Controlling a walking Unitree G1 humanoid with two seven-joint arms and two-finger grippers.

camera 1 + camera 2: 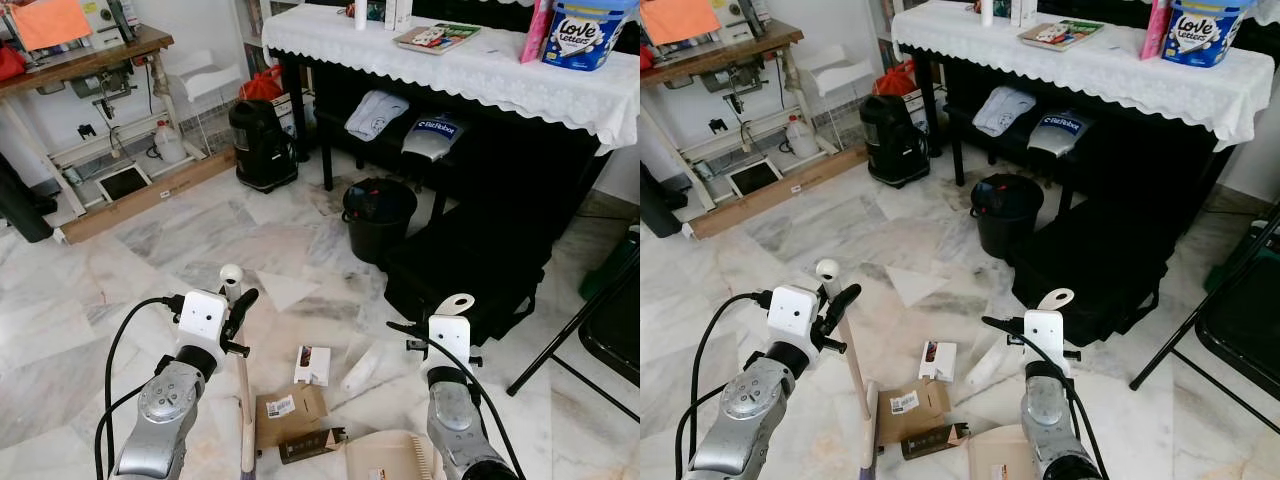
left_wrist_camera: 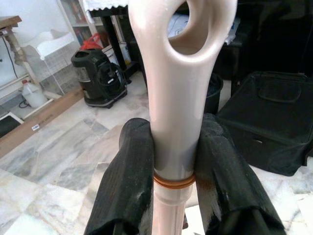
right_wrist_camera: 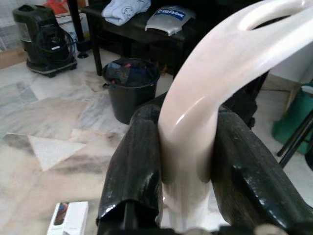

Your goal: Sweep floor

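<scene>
**Both grippers loaded, litter on the marble between them**

On your left, the left gripper [image 2: 173, 181] has its 2 black fingers pressed against the pale broom handle [image 1: 238, 330], just under the handle's hanging loop; the handle runs down to the floor near the bottom edge of the head view. The marble floor [image 1: 150, 250] to your left and ahead is open as far as the wooden board under the sewing table [image 1: 90, 55] at the far left.

Between your arms lie 3 pieces of litter: 1 small white box [image 1: 312, 365], 1 flat brown cardboard piece [image 1: 288, 412] with a white label, and 1 dark strip [image 1: 310, 445] at its near edge. They sit close together, the box a little farther from you than the cardboard.

On your right, the right gripper [image 3: 183, 161] is pinching the curved cream handle of the dustpan [image 1: 390, 455], whose tray rests on the floor at the bottom edge, just beside the cardboard.

Ahead, room narrows: 1 black vacuum canister [image 1: 262, 145], 1 black bucket [image 1: 378, 215] and 1 black bag [image 1: 480, 260] stand along the edge of the lace-covered table [image 1: 470, 65]. The legs of 1 folding chair [image 1: 590, 320] close your right side.
</scene>
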